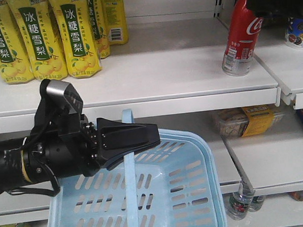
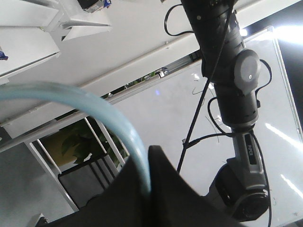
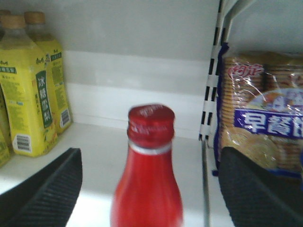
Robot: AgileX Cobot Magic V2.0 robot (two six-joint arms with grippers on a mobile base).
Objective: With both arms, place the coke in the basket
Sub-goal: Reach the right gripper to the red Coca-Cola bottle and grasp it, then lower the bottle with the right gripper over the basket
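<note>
The coke (image 1: 241,35), a slim red can-bottle with white script, stands on the upper shelf at the right. In the right wrist view the coke (image 3: 149,189) rises between the two ribbed fingers of my right gripper (image 3: 150,161), which is open with clear gaps on both sides. The light blue basket (image 1: 207,156) hangs below the shelf edge. My left gripper (image 1: 155,136) is shut on the basket's strap handle (image 1: 129,160). In the left wrist view that handle (image 2: 94,101) curves into the closed left gripper (image 2: 150,158).
Yellow pear-drink bottles (image 1: 35,33) fill the upper shelf's left side. A biscuit packet (image 3: 262,113) sits beside a slotted shelf upright (image 3: 210,94), just right of the coke. A wrapped snack pack (image 1: 248,121) lies on the middle shelf, with small bottles (image 1: 241,203) lower down.
</note>
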